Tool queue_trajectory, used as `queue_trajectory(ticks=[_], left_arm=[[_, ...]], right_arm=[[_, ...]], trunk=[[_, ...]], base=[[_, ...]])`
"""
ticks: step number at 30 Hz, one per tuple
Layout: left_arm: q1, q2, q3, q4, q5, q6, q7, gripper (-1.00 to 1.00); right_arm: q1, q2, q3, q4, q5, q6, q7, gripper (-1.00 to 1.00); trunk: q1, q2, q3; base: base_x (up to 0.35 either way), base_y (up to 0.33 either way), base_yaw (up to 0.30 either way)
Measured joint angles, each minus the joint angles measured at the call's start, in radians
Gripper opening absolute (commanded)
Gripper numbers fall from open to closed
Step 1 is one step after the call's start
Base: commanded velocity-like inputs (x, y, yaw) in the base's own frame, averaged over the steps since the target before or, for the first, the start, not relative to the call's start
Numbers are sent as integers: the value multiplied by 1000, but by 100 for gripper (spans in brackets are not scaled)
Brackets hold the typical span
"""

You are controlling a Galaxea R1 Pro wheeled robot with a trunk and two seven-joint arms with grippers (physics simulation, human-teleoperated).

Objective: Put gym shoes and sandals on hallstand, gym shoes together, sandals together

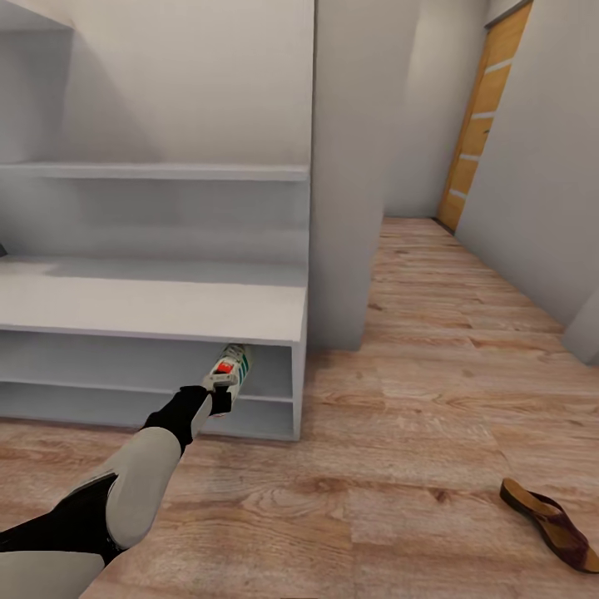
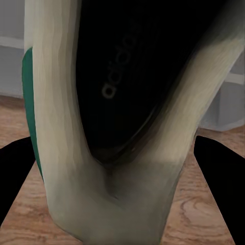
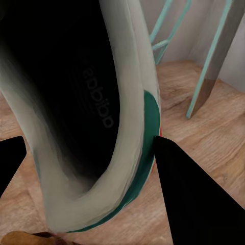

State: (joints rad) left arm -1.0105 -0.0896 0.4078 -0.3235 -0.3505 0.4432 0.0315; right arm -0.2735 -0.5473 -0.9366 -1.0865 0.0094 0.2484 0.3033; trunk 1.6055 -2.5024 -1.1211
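The left gripper [image 1: 220, 398] clamps a gym shoe [image 1: 230, 369] at the hallstand's [image 1: 150, 312] lower shelf.

The left arm [image 1: 137, 482] wears smooth white shell panels broken by black joint sections, with a broad black band near the elbow at seven o'clock in the head view and a slim black wrist between one and two o'clock from it; the left gripper [image 1: 218, 398] at its tip is small, black and blocky. In both wrist views the fingers [image 2: 222, 173] [image 3: 191, 199] show as flat, matte black wedges with straight edges, plain and unmarked.
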Motion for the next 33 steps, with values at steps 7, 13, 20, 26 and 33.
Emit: queue_trajectory(ticks=[7, 13, 20, 26, 33], left_arm=[[-1, -1, 2, 0, 0, 0, -2, -100], [-1, -2, 1, 0, 0, 0, -2, -100], [-2, 0, 0, 0, 0, 0, -2, -100], [-2, 0, 2, 0, 0, 0, -2, -100], [-1, 0, 0, 0, 1, 0, -2, -100]], right_arm=[[0, 0, 0, 0, 0, 0, 0, -100], [0, 0, 0, 0, 0, 0, 0, -100], [0, 0, 0, 0, 0, 0, 0, -100], [0, 0, 0, 0, 0, 0, 0, -100], [0, 0, 0, 0, 0, 0, 0, -100]], trunk=[[0, 0, 0], [0, 0, 0], [0, 0, 0], [0, 0, 0], [0, 0, 0]], base=[[87, -46, 0], [161, -105, 0], [68, -12, 0], [229, 0, 0], [38, 0, 0]])
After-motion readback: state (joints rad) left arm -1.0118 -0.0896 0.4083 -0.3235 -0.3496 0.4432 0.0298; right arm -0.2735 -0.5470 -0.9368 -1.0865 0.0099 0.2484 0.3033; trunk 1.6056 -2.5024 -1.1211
